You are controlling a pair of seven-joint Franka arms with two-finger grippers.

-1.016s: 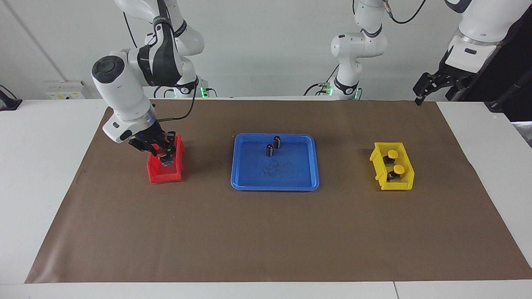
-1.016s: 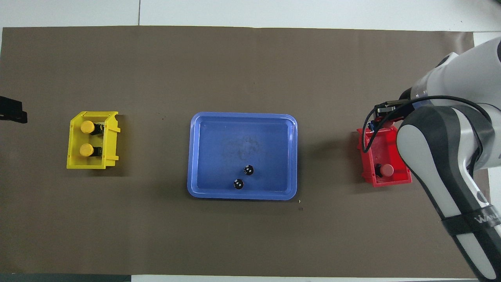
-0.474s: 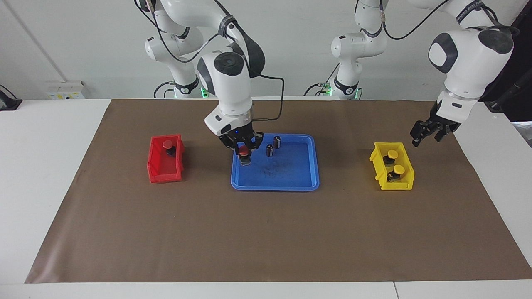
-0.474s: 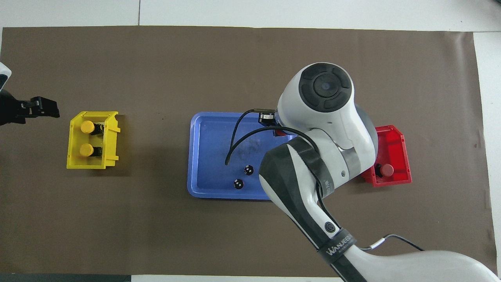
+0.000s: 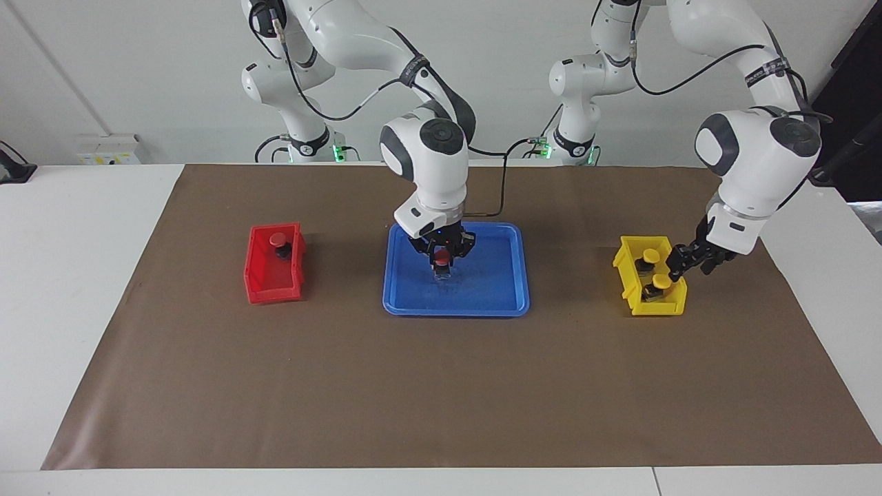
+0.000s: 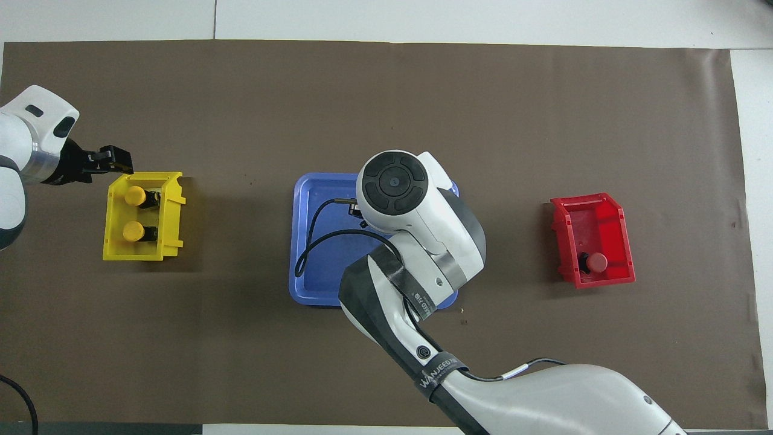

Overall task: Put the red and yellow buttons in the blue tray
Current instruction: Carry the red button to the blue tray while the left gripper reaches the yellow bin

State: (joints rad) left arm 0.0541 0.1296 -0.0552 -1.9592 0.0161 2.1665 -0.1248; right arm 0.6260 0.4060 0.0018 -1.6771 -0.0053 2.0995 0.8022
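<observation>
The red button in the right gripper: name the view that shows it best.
The facing view. There the red button shows between the right gripper's fingers, low over the blue tray. In the overhead view the right arm's wrist covers the button and all but a bit of the gripper.

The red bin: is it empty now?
No. In the overhead view the red bin has one red button in it, at the end nearer to the robots.

A black band [image 6: 441, 369] on the right arm reads "WANJEED".
</observation>
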